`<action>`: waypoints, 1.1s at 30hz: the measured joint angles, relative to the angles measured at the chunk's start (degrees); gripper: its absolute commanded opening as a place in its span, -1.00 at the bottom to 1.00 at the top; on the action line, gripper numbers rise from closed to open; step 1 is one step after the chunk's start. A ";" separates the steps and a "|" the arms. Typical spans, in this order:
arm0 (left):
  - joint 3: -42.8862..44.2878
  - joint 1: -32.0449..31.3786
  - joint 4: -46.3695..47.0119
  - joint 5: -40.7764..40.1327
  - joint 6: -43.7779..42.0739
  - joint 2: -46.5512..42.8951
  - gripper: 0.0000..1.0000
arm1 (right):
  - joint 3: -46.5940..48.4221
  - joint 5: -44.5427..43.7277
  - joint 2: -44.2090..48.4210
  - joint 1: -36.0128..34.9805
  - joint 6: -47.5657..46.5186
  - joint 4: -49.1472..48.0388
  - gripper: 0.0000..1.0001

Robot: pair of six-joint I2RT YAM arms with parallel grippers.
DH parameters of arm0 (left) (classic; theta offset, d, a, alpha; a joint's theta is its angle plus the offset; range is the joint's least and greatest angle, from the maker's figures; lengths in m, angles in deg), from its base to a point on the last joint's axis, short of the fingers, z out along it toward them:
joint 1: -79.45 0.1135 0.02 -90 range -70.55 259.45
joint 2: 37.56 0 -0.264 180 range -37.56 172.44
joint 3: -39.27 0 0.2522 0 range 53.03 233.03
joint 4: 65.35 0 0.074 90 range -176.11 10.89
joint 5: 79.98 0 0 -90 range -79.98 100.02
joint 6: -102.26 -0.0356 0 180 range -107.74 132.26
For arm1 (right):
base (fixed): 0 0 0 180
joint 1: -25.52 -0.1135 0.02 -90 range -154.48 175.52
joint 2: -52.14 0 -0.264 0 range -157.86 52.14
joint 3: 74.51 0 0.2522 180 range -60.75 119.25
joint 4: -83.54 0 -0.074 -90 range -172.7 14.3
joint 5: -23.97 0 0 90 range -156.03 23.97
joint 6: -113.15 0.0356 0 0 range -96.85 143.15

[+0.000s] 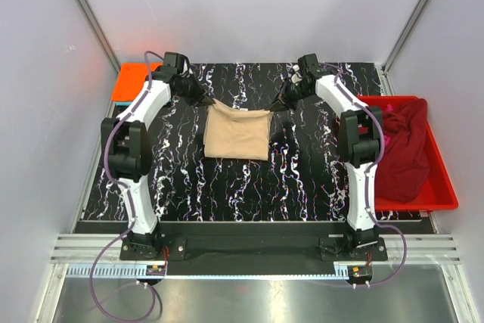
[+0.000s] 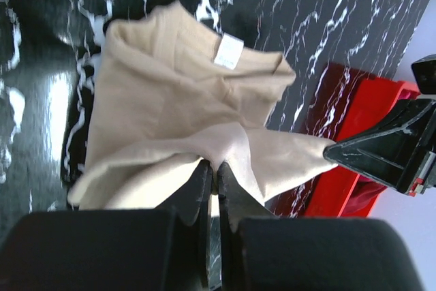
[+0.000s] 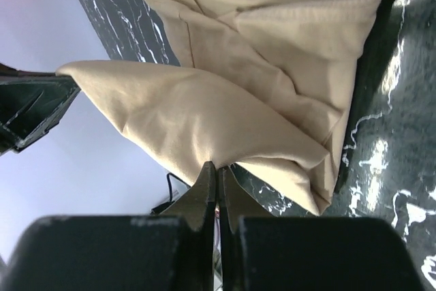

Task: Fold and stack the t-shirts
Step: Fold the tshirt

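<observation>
Black fingers of the left gripper (image 2: 212, 165) fill the bottom of the left wrist view, pressed together with only a hairline slit between them and a fold of the tan t-shirt (image 2: 170, 100) pinched at their tips. The right gripper (image 3: 216, 167) shows the same in its own view: jaws closed tight on a fold of the same cloth.

From above, the 2 grippers sit at the shirt's 2 far corners, the left one at the far-left corner and the right one at the far-right. Between them the far edge is lifted off the surface and drawn into peaks at each pinch. The rest of the shirt lies as a rough rectangle at the middle of the table (image 1: 189, 179), a black marbled top with white veins. A white label (image 2: 229, 52) shows at the neckline, facing up.

To the right, just beside the table's edge, stands a red bin (image 1: 446, 187) with a crumpled maroon t-shirt (image 1: 401, 149) heaped inside, close by the right arm's elbow. At the far-left corner an orange item (image 1: 130, 81) lies flat, partly hidden by the left arm; what it is cannot be told.
</observation>
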 measured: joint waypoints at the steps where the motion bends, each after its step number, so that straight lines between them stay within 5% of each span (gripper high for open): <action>1: 0.96 0.24 0.15 0.37 -0.07 1.16 -0.91 | 1.42 0.35 -1.36 0.20 -0.07 0.48 -1.00; 6: 5.42 0.96 1.44 1.79 -0.13 7.15 -0.94 | 8.17 0.96 -7.34 1.09 -0.20 1.36 -1.00; 8: 7.39 1.01 3.37 2.14 -0.35 10.14 -0.77 | 10.01 0.96 -9.16 1.68 -0.13 1.42 -0.93; 9: 8.46 1.01 3.58 2.21 -0.42 11.52 -0.71 | 11.02 0.94 -10.16 2.12 0.13 1.42 -0.80; 10: 10.43 1.09 3.61 2.16 -0.98 13.49 -0.60 | 12.07 0.90 -11.15 2.69 0.48 1.29 -0.20; 11: 13.27 1.16 3.41 1.60 -1.79 16.00 -0.46 | 13.09 0.79 -12.20 3.30 1.05 0.83 -0.03; 15: 22.62 1.36 2.43 -3.96 -5.11 22.73 0.01 | 25.29 -0.35 -19.74 6.19 -0.24 2.91 0.06; 19: 23.65 2.23 1.14 -8.96 -7.28 21.70 -0.05 | 35.28 -4.31 -24.11 8.17 -3.80 7.06 0.04; 25: 12.44 2.27 5.62 -6.27 -7.45 10.32 -0.35 | 20.31 -4.02 -14.49 7.32 -5.92 3.98 -0.02; 33: -10.36 -4.15 16.52 2.95 -6.67 0.04 -0.59 | 11.08 1.40 -11.39 -1.64 -5.55 -4.79 -0.71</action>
